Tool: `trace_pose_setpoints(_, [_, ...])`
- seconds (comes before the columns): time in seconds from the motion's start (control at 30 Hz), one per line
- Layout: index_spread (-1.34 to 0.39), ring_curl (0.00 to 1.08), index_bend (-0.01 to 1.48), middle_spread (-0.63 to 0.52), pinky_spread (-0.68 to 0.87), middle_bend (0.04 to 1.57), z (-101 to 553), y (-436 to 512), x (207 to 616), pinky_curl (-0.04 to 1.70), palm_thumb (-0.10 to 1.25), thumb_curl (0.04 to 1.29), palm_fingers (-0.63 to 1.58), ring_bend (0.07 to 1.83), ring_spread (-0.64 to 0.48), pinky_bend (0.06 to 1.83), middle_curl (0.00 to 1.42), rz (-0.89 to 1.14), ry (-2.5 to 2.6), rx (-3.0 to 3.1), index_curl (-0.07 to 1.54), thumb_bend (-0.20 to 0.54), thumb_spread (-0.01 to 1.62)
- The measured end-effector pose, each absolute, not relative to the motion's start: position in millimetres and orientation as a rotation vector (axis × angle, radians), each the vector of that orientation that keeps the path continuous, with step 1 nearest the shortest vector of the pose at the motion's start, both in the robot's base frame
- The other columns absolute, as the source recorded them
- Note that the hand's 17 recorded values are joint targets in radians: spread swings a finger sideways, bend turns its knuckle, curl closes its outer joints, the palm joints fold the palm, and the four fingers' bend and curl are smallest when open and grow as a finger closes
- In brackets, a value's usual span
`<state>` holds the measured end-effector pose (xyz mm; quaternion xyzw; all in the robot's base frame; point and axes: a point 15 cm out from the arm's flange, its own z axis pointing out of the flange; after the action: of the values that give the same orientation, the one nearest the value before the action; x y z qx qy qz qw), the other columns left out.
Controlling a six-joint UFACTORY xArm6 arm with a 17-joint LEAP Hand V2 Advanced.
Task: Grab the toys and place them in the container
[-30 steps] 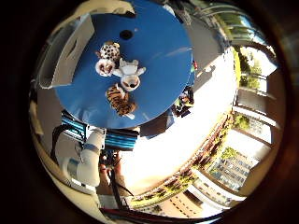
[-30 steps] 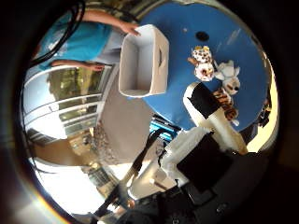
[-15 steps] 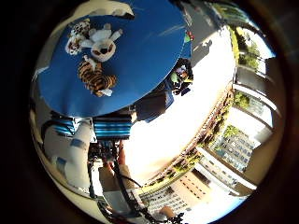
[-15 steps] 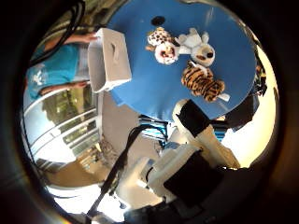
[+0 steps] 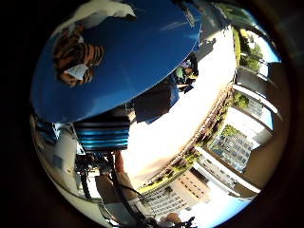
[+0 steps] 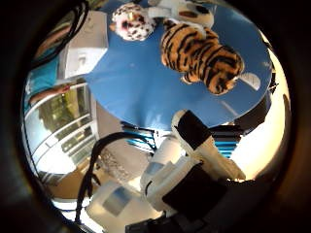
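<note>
Now the tiger (image 6: 201,56) fills far more of the thumb-side view than a second ago, so the hand (image 6: 194,165) has dropped close over it on the blue table (image 6: 141,92). Its fingers look straight and hold nothing. Beyond the tiger lie the spotted toy (image 6: 131,22) and the white toy (image 6: 187,8); the container (image 6: 85,46) stands farther off. A grasp seems next.

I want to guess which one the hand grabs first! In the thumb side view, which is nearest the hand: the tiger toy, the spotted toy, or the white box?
1. Tiger toy, on the blue table, closest to the hand.
2. Spotted toy, beyond the tiger.
3. White box, at the table's far edge, farthest.
</note>
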<state>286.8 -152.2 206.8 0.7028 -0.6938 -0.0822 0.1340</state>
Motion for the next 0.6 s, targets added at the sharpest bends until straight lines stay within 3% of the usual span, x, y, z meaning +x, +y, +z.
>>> trace_pose_setpoints(0.4, [-0.04,0.33,0.16,0.04,0.4,0.2,141.6,-150.3,303.9,0.19,0.55,0.34,0.27,0.41,0.27,0.59,0.33,-0.294,-1.96,2.009,0.26,-0.023,1.16])
trace_pose_setpoints(0.53, [-0.09,0.37,0.15,-0.04,0.41,0.29,133.7,-149.1,303.2,0.18,0.59,0.35,0.7,0.6,0.24,0.69,0.37,-0.294,-1.903,2.008,0.24,-0.015,1.15])
trace_pose_setpoints(0.6, [-0.16,0.41,0.13,-0.09,0.41,0.41,133.5,-149.5,303.4,0.21,0.62,0.36,0.96,0.74,0.21,0.8,0.42,-0.285,-1.878,2.014,0.22,-0.014,1.14])
